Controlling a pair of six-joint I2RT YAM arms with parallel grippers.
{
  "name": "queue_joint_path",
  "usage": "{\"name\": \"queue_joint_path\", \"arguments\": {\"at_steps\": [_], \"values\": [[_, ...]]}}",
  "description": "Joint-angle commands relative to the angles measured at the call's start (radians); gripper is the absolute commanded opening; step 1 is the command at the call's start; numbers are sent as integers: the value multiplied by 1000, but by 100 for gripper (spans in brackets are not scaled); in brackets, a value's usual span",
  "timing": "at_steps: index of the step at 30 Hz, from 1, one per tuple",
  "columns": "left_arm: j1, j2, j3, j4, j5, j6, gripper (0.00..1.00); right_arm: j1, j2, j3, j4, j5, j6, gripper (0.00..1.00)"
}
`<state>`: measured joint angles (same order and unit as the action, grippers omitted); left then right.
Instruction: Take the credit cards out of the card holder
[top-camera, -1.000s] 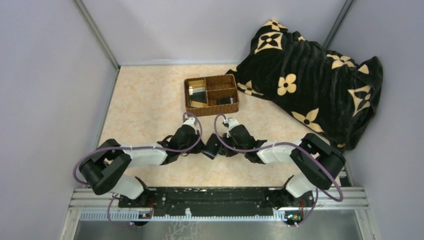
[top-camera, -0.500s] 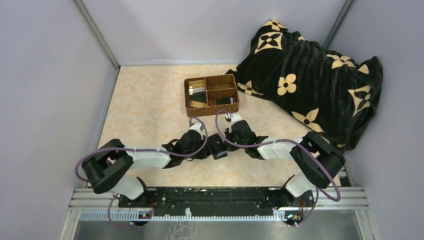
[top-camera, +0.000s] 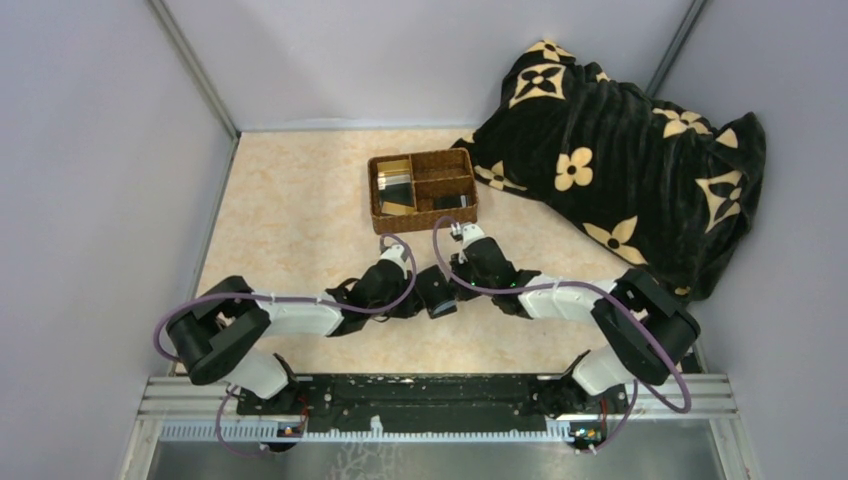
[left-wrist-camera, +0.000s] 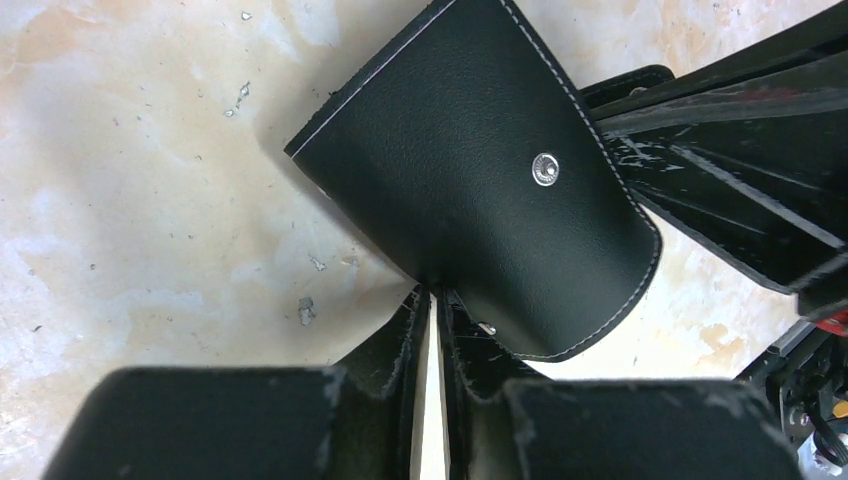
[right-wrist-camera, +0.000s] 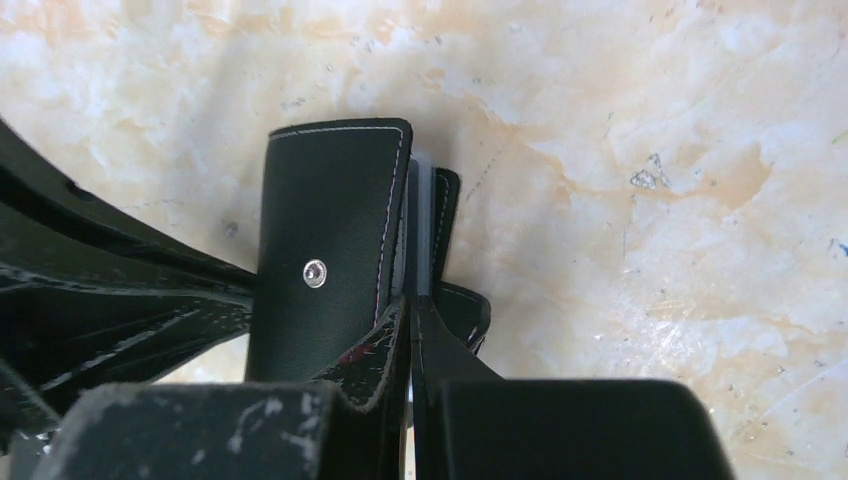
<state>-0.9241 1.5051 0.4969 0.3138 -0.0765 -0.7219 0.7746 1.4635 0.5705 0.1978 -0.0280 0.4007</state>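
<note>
The black card holder (top-camera: 436, 292) hangs between my two grippers just in front of the wicker tray. The left gripper (left-wrist-camera: 437, 295) is shut on the lower edge of the card holder's (left-wrist-camera: 470, 170) snap-button flap. From the other side, the right gripper (right-wrist-camera: 410, 305) is shut on a thin grey edge (right-wrist-camera: 420, 220) that stands between the flap (right-wrist-camera: 325, 220) and the back wall. I cannot tell whether that edge is a card or the lining. In the tray lie a gold card (top-camera: 393, 167), a grey card (top-camera: 397, 186) and a dark card (top-camera: 452, 201).
The brown wicker divided tray (top-camera: 424, 221) stands just beyond the grippers. A black blanket with cream flowers (top-camera: 620, 150) is heaped at the back right. Grey walls close in the left side and the back.
Both grippers have shifted a little, with the card holder between them. Over the last half second the left one has hardly moved, but the right one is moving.
</note>
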Motion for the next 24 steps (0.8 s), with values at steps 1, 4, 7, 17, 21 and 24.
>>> {"name": "queue_joint_path", "arguments": {"at_steps": [1,4,7,17,21,24], "values": [[-19,88,-8,-90,29,4,16,54,-77,51,61,-153,28,0],[-19,85,-6,-93,32,11,16,67,-64,63,61,-152,24,0],[-19,79,-3,-99,26,17,16,73,-37,65,74,-162,30,0],[-18,-61,-31,-238,-43,11,15,96,30,70,108,-146,29,0],[-20,-249,-24,-428,-141,14,16,95,83,68,135,-149,27,0],[-19,-419,-21,-532,-175,1,16,96,131,75,156,-154,28,0]]}}
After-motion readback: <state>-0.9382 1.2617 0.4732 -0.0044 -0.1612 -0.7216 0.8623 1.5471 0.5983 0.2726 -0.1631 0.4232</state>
